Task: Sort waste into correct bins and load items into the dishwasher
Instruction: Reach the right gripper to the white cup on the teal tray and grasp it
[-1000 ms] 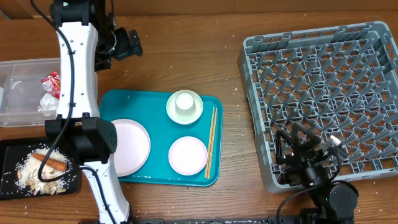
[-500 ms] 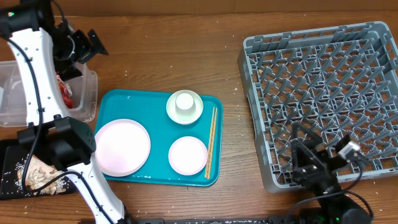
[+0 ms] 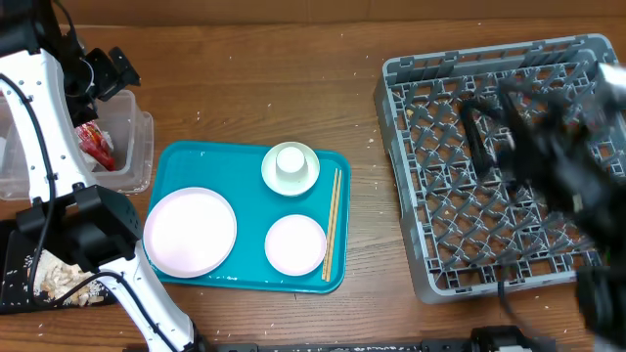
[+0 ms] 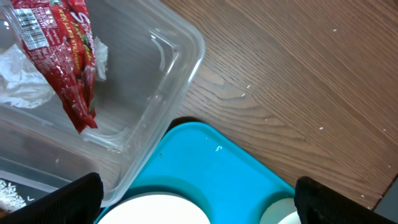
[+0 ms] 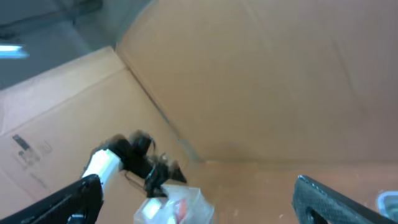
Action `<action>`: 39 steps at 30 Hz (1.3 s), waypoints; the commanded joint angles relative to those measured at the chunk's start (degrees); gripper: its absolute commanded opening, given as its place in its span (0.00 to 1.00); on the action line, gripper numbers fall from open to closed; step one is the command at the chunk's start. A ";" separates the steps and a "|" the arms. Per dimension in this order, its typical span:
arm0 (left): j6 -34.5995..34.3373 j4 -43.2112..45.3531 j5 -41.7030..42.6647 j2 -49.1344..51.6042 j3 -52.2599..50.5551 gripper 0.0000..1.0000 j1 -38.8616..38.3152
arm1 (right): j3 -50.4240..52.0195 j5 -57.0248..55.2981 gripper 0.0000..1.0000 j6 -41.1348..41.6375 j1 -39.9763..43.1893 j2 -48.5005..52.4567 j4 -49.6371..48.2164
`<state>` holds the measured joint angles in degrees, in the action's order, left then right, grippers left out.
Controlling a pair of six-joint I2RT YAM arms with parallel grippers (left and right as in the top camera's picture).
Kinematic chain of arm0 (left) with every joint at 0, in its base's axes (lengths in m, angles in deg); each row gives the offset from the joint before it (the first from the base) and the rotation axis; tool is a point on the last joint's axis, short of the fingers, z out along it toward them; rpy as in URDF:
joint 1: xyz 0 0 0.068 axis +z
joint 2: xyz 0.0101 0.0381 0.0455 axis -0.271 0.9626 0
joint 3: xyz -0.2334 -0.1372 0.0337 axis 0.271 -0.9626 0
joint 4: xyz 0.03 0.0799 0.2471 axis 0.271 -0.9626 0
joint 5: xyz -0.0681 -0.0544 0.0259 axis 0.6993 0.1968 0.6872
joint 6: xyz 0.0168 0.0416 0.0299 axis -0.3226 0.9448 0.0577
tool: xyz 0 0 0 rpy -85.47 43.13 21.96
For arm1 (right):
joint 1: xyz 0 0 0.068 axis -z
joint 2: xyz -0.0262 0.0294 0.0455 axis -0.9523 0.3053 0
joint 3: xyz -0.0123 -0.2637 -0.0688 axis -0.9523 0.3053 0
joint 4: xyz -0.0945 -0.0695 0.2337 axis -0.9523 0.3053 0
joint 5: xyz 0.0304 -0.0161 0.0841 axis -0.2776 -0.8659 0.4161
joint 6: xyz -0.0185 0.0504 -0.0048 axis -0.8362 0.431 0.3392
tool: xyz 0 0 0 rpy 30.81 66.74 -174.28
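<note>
The waste looks sorted: the red wrapper [image 4: 59, 50] and the tissue [image 4: 18, 87] lie in the clear tub [image 4: 186, 56] at far left, and rice scraps [image 3: 59, 276] sit in the black tray [image 3: 15, 293]. I judge loading to be next.

The tableware is on the teal tray [image 3: 215, 161], between the two arms. The pink plate [image 3: 191, 230] is at its left end. The cup [image 3: 290, 159] stands in the bowl [image 3: 306, 180], and the small white dish [image 3: 295, 244] is nearer. The chopsticks [image 3: 333, 225] lie along the right edge, their long axis running near to far.

The left gripper [image 4: 199, 199] hangs over the tub's right corner with its fingers wide apart and empty. The plate lies to its right and nearer, so this arm is the closer one to it. The right gripper [image 5: 199, 199] is also spread and empty, tilted up toward a cardboard wall. Its arm is a blur above the dish rack [image 3: 393, 147], and of the two arms it seems closer to the chopsticks.

Half a second ago the right arm was folded at the rack's near edge. It has since lifted and swept across the rack toward the far side. The left arm has drifted slightly further left over the tub. Nothing on the teal tray has moved.
</note>
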<state>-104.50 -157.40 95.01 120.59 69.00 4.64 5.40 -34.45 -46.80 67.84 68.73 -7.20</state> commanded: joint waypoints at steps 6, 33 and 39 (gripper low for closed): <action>0.92 0.07 -1.42 -0.52 0.76 1.00 -0.31 | -27.30 -9.94 1.00 -17.66 -17.03 31.65 22.77; 0.92 0.09 -1.42 -0.52 0.76 1.00 -0.31 | -28.55 -25.97 1.00 -22.14 -35.41 62.51 29.22; 0.92 0.09 -1.42 -0.52 0.76 1.00 -0.31 | -28.55 -26.95 0.97 -22.12 -35.47 66.93 29.09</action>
<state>-104.50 -157.40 94.15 120.59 69.00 4.62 -21.66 -59.78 -68.55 32.11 134.76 22.20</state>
